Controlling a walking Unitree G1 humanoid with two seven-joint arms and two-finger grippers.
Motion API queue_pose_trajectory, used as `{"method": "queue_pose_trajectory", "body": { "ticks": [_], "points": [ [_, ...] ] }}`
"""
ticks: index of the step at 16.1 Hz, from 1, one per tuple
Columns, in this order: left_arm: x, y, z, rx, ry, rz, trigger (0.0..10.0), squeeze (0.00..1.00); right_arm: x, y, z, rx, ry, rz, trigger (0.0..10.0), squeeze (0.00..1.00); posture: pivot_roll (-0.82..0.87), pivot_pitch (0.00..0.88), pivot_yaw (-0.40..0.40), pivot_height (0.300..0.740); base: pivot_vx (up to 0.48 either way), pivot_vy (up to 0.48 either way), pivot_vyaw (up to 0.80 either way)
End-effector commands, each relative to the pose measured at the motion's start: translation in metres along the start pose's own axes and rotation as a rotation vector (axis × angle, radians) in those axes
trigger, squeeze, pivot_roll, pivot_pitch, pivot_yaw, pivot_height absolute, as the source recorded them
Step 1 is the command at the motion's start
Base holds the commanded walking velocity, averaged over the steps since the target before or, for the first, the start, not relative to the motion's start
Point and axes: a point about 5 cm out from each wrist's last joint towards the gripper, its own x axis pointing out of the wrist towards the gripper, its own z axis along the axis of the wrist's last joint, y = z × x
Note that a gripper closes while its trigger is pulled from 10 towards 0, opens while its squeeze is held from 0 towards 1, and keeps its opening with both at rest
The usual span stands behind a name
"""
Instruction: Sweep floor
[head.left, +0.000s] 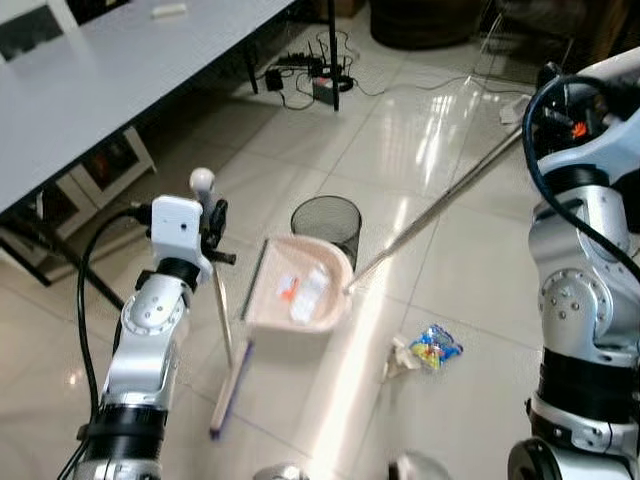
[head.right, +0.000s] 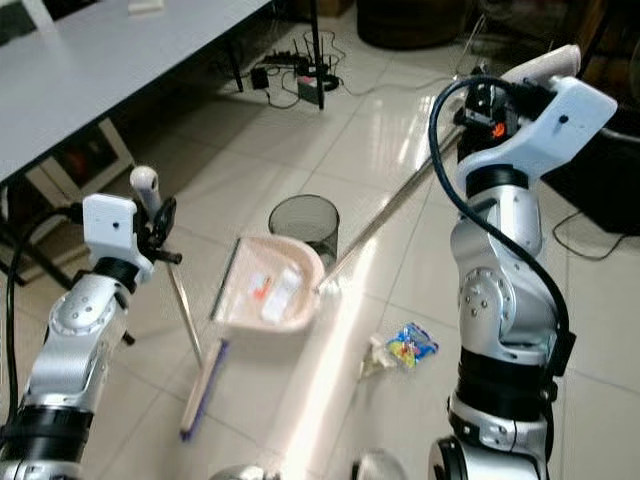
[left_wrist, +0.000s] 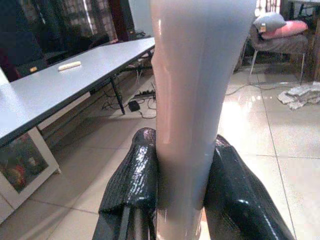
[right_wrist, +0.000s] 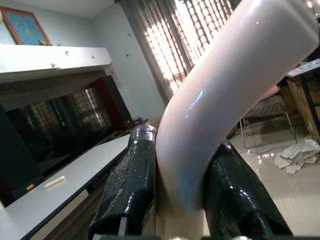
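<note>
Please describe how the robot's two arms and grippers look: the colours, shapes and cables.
Both arms are silver, built from rounded joint housings with black bands near the base. Each wrist carries a white boxy block, and a thick black cable loops along each arm. An orange spot shows by the right wrist. The left gripper and right gripper each have two glossy black fingers.

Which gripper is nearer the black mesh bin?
Left. The left gripper grips the broom handle just left of the mesh bin; the right gripper, holding the dustpan handle, sits farther off.

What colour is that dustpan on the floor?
Pale pink plastic dustpan, clearest in the left eye view.
</note>
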Motion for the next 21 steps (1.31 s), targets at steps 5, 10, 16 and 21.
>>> {"method": "queue_pose_trajectory", "body": {
  "ticks": [5,10,16,21],
  "points": [
    [0.004,0.001,0.011,0.023,-0.049,0.004,10.0,0.00,0.000,-0.001,0.012,0.032,-0.061,-0.006,10.0,0.00,-0.01,0.069,0.080,0.740,0.430,0.000,0.00],
    [0.001,0.004,0.008,0.022,-0.045,0.007,10.0,0.00,-0.001,-0.003,0.010,0.047,-0.058,-0.015,10.0,0.00,-0.01,0.048,0.074,0.740,0.431,0.000,0.00],
    [0.001,0.003,0.007,0.018,-0.041,0.004,10.0,0.00,-0.004,-0.007,0.010,0.018,-0.056,-0.024,10.0,0.00,-0.01,0.066,0.074,0.740,0.432,0.000,0.00],
    [0.000,0.006,0.006,0.023,-0.039,0.009,10.0,0.00,-0.004,-0.014,0.009,-0.001,-0.056,-0.040,10.0,0.00,-0.01,0.068,0.072,0.740,0.431,0.000,0.00]
  ]
}}
